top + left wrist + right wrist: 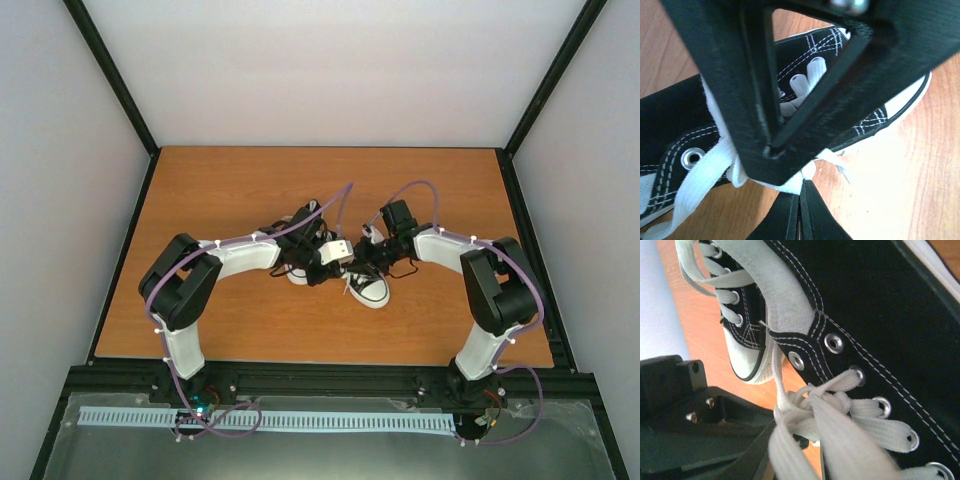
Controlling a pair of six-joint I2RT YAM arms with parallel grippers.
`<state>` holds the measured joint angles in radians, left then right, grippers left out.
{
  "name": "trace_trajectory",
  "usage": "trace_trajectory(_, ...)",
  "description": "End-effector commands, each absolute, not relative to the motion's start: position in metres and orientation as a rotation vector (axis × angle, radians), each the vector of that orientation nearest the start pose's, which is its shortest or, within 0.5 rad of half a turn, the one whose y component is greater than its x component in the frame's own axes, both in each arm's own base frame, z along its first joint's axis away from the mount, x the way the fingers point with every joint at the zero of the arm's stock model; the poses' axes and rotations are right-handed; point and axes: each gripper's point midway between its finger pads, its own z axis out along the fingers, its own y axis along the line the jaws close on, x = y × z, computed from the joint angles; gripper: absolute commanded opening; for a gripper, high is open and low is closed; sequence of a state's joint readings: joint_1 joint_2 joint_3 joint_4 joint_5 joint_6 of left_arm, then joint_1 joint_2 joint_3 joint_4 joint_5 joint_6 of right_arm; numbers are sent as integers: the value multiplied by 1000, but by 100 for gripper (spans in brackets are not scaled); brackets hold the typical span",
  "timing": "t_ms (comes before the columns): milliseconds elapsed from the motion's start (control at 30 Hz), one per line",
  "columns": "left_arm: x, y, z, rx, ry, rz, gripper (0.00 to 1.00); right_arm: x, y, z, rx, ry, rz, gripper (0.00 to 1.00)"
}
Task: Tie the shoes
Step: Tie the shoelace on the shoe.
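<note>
Two black sneakers with white toe caps lie mid-table, the left shoe (298,272) partly under my arms and the right shoe (368,288) pointing toward me. My left gripper (328,256) is shut, pinching a white lace (792,184) at its fingertips (801,200) beside a shoe (670,125). My right gripper (367,252) is close above the shoes. In the right wrist view, its jaws (790,467) are closing on thick lace strands (840,440) leading from a bunched knot (812,402) at the eyelets of the near shoe (880,315). The other shoe (742,347) lies behind.
The orange wooden table (200,200) is ringed by a black frame (320,380) and white walls. The right gripper's black body (805,60) fills the upper left wrist view. The left gripper's black body (680,410) sits close at lower left in the right wrist view.
</note>
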<state>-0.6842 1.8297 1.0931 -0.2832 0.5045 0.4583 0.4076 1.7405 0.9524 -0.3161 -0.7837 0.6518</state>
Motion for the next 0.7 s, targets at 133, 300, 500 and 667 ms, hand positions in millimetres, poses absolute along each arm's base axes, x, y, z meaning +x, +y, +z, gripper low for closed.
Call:
trace_trajectory(133,270,-335,76,1576,2019,-796,1,316,252,54,121,2872,1186,22)
trace_trajectory(300,267,-332,78,1599,2018,-789,1,315,245,46,155,2899,1137,19)
trace_trajectory(500,253,-317,75,1669,2054,-774,1,315,237,42,201,2905,1106,17)
trace_trajectory(667,251,-311,68,1679,2074,-745,1,315,235,43,208,2899,1103,17)
